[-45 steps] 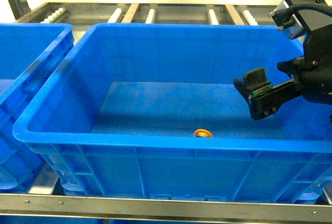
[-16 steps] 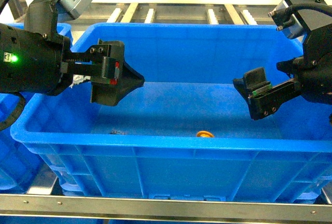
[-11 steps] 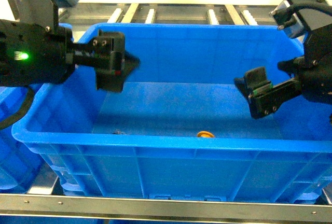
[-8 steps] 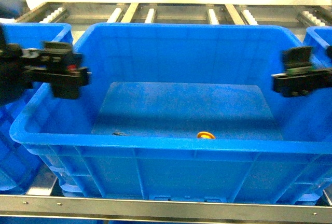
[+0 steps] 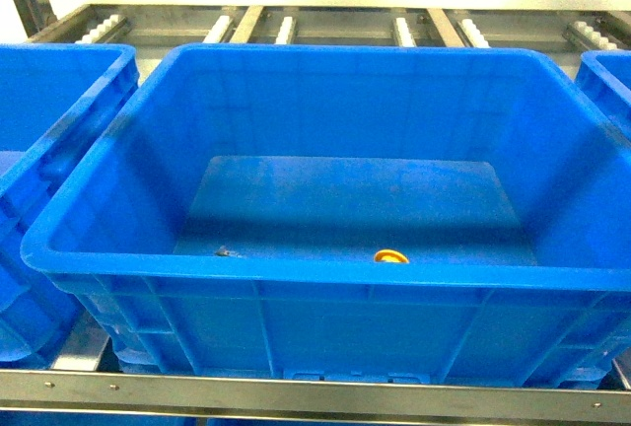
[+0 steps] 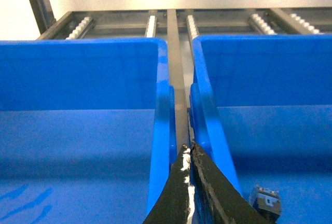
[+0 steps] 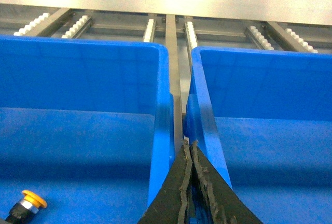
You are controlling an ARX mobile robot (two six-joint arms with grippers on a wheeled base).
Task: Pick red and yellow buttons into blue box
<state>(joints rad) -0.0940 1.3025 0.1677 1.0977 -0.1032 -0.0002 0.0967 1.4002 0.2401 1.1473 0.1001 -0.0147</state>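
With the yellow button (image 5: 390,256) lying at 6 o'clock inside the blue box (image 5: 296,273) and both the left pincer (image 6: 190,154) and the right pincer (image 7: 189,149) clenched on nothing above crate rims, a descent could strike a rim.

The blue box (image 5: 325,293) looks like smooth, glossy plastic; the rack (image 5: 296,391) beneath seems brushed metal.
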